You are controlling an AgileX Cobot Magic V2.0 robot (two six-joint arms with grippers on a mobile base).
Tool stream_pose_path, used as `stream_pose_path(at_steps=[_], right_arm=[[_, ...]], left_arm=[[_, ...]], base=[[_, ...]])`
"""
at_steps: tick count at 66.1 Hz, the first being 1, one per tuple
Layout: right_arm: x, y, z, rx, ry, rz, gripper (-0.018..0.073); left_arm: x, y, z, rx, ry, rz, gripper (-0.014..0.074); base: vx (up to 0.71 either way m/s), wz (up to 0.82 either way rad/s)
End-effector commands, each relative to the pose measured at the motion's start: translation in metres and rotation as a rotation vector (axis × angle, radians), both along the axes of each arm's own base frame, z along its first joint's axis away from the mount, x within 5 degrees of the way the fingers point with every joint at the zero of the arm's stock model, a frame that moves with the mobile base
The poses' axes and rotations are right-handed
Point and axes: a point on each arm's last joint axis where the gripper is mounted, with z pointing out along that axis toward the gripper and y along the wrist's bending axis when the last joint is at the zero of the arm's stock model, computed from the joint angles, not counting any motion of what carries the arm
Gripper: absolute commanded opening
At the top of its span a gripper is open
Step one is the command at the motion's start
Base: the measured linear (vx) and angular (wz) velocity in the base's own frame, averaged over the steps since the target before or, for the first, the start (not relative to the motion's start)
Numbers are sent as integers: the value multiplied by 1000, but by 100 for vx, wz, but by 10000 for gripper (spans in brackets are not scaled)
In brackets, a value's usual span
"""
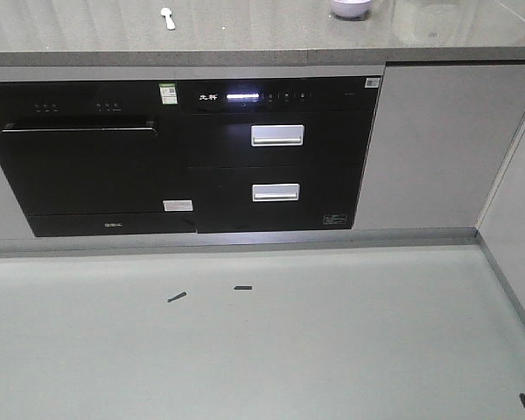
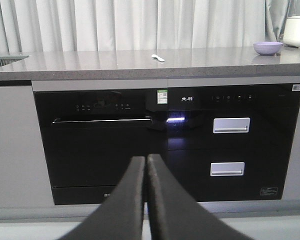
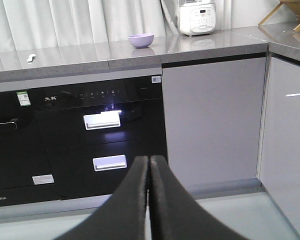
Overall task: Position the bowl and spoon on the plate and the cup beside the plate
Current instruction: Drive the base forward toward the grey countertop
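Observation:
A small lavender bowl [image 1: 351, 8] stands on the grey countertop [image 1: 245, 39], cut by the top edge of the front view; it also shows as the bowl [image 2: 268, 47] and the bowl [image 3: 141, 40]. A pale spoon [image 1: 168, 17] lies on the counter to its left, seen too as the spoon [image 2: 158, 57] and the spoon [image 3: 31, 58]. The plate and the cup are out of view. My left gripper [image 2: 146, 159] is shut and empty, above counter height in front of the black cabinet. My right gripper [image 3: 149, 159] is likewise shut with nothing in it, out in front of the counter, above its height.
Black built-in appliances [image 1: 184, 157] with two silver drawer handles [image 1: 276, 135] fill the cabinet front. A white cooker [image 3: 197, 17] stands at the counter's back right. A grey cabinet door [image 3: 212, 120] and a side counter [image 3: 290, 37] lie right. Grey floor [image 1: 245, 341] spreads below.

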Motion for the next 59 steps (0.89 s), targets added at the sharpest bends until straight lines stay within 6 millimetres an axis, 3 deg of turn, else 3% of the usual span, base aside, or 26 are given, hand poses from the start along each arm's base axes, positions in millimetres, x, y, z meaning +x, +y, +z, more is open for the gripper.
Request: stream_pose_path(at_steps=[1,59], right_arm=[[0,0,3,-16,-70,4,-2],[0,0,3,-16,-70,4,-2]], left_arm=[[2,1,-3,-4,-36,5,-6],[2,1,-3,-4,-36,5,-6]], base=[[8,0],[6,1]])
